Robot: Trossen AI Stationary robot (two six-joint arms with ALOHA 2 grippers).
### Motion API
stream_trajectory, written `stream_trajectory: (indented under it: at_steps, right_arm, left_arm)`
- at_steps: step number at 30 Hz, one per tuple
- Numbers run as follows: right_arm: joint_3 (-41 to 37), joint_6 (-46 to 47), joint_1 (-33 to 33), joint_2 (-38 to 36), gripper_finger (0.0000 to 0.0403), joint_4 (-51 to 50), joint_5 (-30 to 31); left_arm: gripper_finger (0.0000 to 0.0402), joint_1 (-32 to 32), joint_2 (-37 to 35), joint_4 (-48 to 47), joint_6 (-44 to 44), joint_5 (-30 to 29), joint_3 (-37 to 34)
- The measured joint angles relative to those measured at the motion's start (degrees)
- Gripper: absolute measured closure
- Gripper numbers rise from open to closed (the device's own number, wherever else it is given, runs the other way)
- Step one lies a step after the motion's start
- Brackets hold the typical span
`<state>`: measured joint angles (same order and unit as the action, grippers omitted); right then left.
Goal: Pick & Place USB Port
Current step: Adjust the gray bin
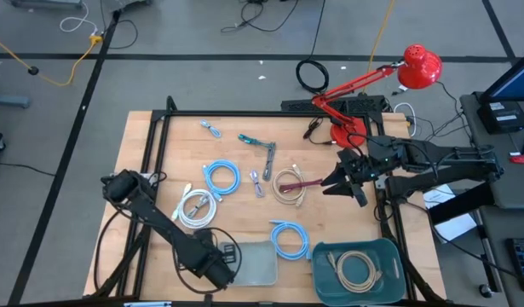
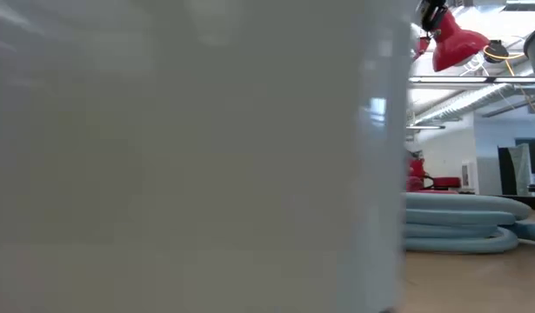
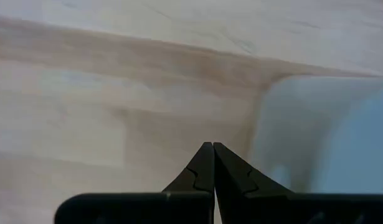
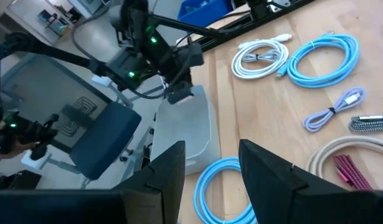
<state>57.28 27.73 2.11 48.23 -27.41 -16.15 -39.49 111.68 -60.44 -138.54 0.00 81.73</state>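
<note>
Several coiled USB cables lie on the wooden table: two blue coils (image 1: 221, 176) (image 1: 289, 237), a white coil (image 1: 196, 207), a beige coil with a maroon cable lying across it, and small lavender ones (image 1: 257, 183). My left gripper (image 3: 213, 149) is shut and points straight down. It hangs low over bare wood at the near edge, just left of a pale translucent bin (image 1: 255, 263). The right wrist view also shows the left gripper (image 4: 177, 96) beside that bin (image 4: 185, 134). My right gripper (image 4: 211, 149) is open and holds nothing, raised over the table's right side (image 1: 330, 183).
A teal bin (image 1: 389, 256) at the near right holds one beige cable coil (image 1: 357, 269). A red desk lamp (image 1: 415, 68) stands at the far right. Black frame rails (image 1: 270, 115) border the table. The pale bin's wall (image 2: 180, 156) fills most of the low view.
</note>
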Motion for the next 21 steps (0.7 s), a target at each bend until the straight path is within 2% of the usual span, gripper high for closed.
stream_trajectory:
  at_steps: [6, 8, 10, 12, 15, 18, 21]
  right_arm:
    - [0.0, -0.95, 0.0, 0.0, 0.0259, -0.32, 2.65]
    - [0.0, -1.42, 0.0, 0.0, 0.0259, -0.32, 2.65]
    - [0.0, -1.59, 0.0, 0.1, 0.0259, -0.3, 2.65]
    - [0.0, -1.62, 0.0, 0.23, 0.0259, -0.3, 2.65]
    - [0.0, -1.62, -0.02, 0.48, 0.0259, -0.27, 2.65]
    - [0.0, -1.62, -0.02, 0.67, 0.0259, -0.28, 2.65]
    - [0.0, -1.58, -0.02, 0.68, 0.0259, -0.23, 2.65]
  left_arm:
    - [0.0401, -2.11, 0.0, -0.57, -0.96, -0.21, 4.28]
    - [0.0401, -2.95, 0.0, -5.35, -2.52, 0.99, 6.04]
    - [0.0401, -3.25, -0.04, -12.7, -3.08, 3.93, 8.28]
    - [0.0401, -2.9, -0.05, -21.01, -3.18, 4.23, 10.06]
    - [0.0401, 0.19, -1.56, -28.0, -1.12, -1.55, 11.18]
    - [0.0401, 5.44, -4.29, -26.43, 5.48, -10.63, 11.33]
    - [0.0401, 11.76, -4.47, -22.66, 16.33, -14.05, 11.25]
